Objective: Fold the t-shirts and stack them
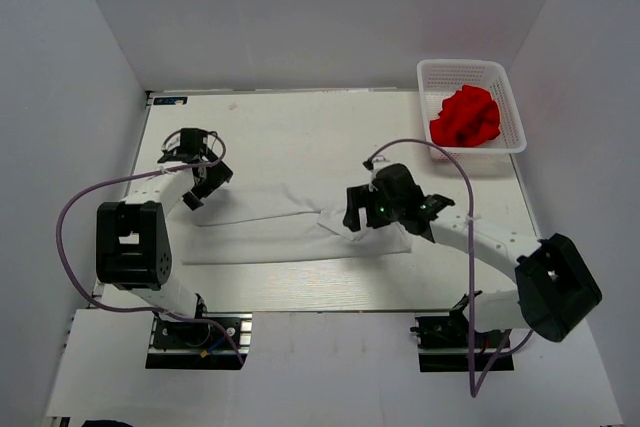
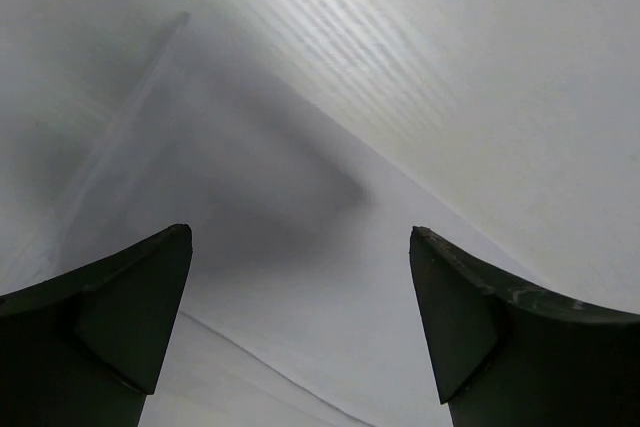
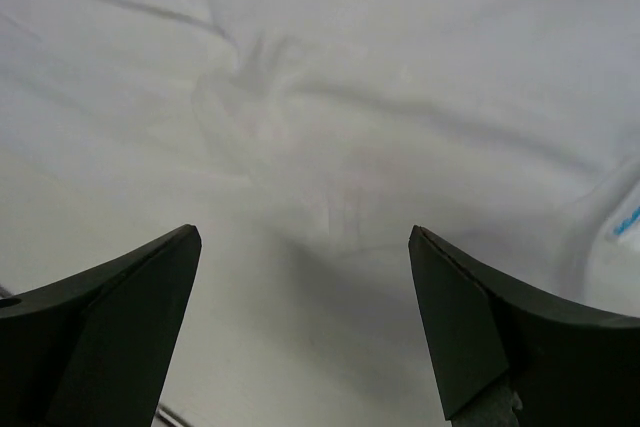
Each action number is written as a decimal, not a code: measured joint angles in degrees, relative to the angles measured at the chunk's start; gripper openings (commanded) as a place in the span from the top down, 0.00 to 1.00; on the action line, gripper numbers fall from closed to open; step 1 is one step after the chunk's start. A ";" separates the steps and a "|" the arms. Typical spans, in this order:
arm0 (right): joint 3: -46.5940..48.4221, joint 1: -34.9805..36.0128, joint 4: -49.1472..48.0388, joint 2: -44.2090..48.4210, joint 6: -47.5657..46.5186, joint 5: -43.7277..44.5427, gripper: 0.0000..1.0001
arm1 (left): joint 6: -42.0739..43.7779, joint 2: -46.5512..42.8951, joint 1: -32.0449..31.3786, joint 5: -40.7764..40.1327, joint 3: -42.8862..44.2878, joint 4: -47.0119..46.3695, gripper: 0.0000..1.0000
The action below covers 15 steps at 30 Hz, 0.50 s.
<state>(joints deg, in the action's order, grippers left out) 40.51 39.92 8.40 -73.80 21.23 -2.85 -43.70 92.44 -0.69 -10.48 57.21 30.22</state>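
The white t-shirt (image 1: pixel 285 227) lies in a long folded strip across the middle of the table. My left gripper (image 1: pixel 205 182) is open just above its left end; the white cloth (image 2: pixel 300 327) fills the space under the open jaws. My right gripper (image 1: pixel 362 217) is open over the shirt's right end, with wrinkled white cloth (image 3: pixel 330 147) beneath and a small blue mark (image 3: pixel 628 222) at the right edge. The red t-shirt (image 1: pixel 465 117) lies crumpled in the white mesh basket (image 1: pixel 500 72) at the back right.
The pale table (image 1: pixel 300 127) is boxed in by white walls on the left, back and right. The basket stands in the back right corner. Purple cables loop from both arms.
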 measured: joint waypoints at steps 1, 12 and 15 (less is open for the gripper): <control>2.38 -0.20 -0.13 -1.92 -0.17 1.05 0.10 | 0.24 -0.79 -0.85 -0.81 1.05 0.92 0.00; 14.80 -0.02 -2.03 -19.15 -3.58 -3.98 0.10 | 1.29 -5.51 -5.35 -1.99 2.97 1.25 0.00; 14.58 -0.04 -0.81 -20.46 -3.61 -4.46 0.10 | 1.38 -3.93 -5.62 -2.16 1.51 0.72 0.00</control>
<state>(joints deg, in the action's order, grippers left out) 55.09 39.88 7.60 -94.26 17.63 -7.31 -42.33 88.51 -6.31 -12.64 58.72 30.94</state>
